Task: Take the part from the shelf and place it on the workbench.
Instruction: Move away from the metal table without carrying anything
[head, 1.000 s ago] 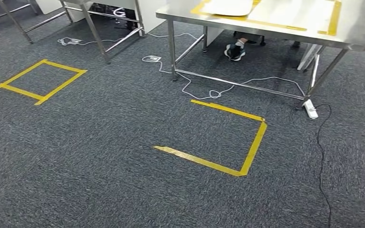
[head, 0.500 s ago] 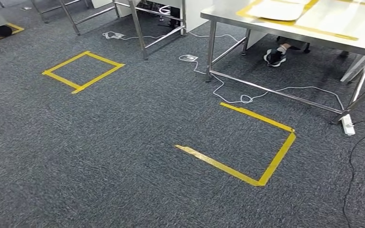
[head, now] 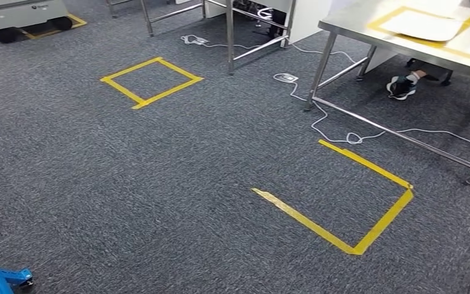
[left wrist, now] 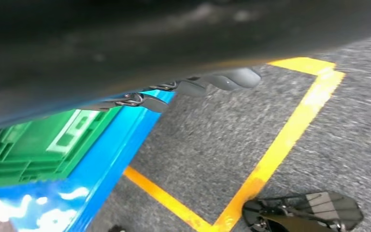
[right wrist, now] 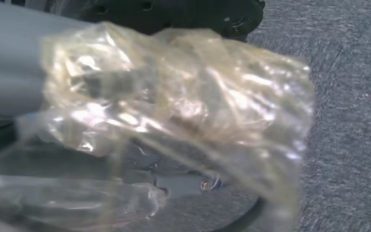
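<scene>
Part in a crinkled clear plastic bag [right wrist: 174, 116] is being held by the right hand [right wrist: 24, 87], fingers hidden under the film, low over grey carpet. Contents are blurred; the load is judged light, the film soft, slippery and easily torn, so grip is best taken on the firm lump inside, not loose film. Left hand [left wrist: 198, 87] is hanging beside a green crate [left wrist: 38, 145] on a blue cart [left wrist: 101, 159]; its state cannot be told. Steel worktop with yellow tape outline [head: 355, 24] is being seen ahead to the right.
</scene>
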